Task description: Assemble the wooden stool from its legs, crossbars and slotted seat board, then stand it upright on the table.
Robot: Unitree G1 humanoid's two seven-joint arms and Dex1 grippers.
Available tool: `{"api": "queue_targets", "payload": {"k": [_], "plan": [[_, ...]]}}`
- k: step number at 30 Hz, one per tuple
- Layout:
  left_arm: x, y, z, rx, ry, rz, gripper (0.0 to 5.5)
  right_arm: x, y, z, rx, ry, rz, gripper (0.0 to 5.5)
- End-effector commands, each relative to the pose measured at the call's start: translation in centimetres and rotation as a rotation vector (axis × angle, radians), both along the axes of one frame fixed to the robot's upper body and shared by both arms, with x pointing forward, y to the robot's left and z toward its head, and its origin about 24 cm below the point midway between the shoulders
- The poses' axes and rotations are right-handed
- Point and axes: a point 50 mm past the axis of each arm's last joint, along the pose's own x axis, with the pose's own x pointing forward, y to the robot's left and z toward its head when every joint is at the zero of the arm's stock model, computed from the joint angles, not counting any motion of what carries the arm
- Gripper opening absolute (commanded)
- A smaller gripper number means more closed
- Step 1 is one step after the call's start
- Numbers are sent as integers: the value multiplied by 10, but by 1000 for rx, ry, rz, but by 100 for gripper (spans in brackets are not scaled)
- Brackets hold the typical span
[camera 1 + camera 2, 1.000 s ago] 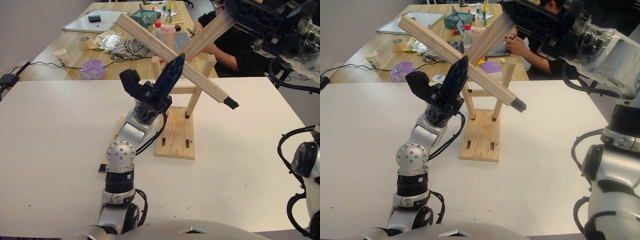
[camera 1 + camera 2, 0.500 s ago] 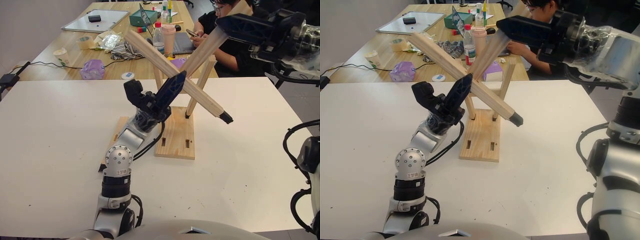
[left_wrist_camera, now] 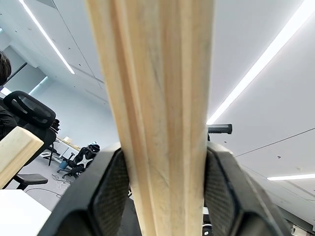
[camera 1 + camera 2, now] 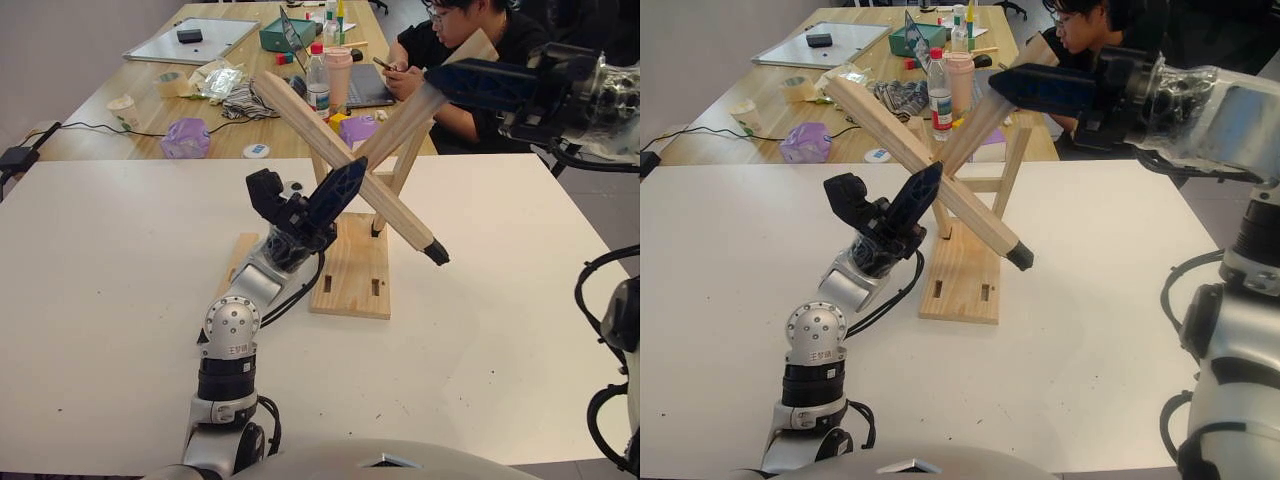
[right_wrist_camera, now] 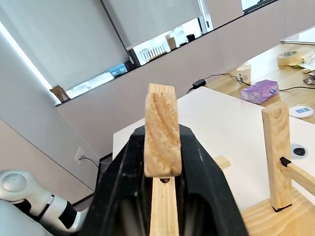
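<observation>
White table [image 4: 100, 300] under slotted seat board [image 4: 355, 272], cluttered wooden desk [image 4: 85, 110] behind

a flat pale wooden seat board with rectangular slots [image 4: 352, 270] lies on the white table [image 4: 120, 260]. two short pale wooden legs [image 4: 393, 192] stand in its far end. above it the left gripper [image 4: 338, 190] clamps a long pale wooden leg with a black end cap [image 4: 400, 215], slanting down to the right. the right gripper [image 4: 455, 82] grips a shorter pale wooden crossbar [image 4: 405, 112]. the crossbar's end meets the held leg's middle in a t. a thin wooden strip [image 4: 240, 255] lies on the table beside the board.
</observation>
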Motion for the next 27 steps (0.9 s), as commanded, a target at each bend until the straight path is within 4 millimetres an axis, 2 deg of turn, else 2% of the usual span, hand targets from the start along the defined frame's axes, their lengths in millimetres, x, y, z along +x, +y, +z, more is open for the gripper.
{"api": "queue_targets", "payload": {"k": [1, 11, 15, 16, 27], "plan": [[1, -20, 21, 28, -75, -40, 206, -17, 37, -47, -242, 177, 264, 41], [-3, -22, 18, 34, -72, -63, 206, -11, 39, -43, -219, 156, 234, 41], [0, -17, 18, 37, -73, -35, 206, -10, 37, -32, -160, 101, 222, 41], [1, -15, 18, 36, -72, -26, 206, -9, 36, -28, -140, 87, 207, 78], [3, -2, 20, 24, -63, 15, 206, 0, 24, -16, -73, 59, 114, 237]]}}
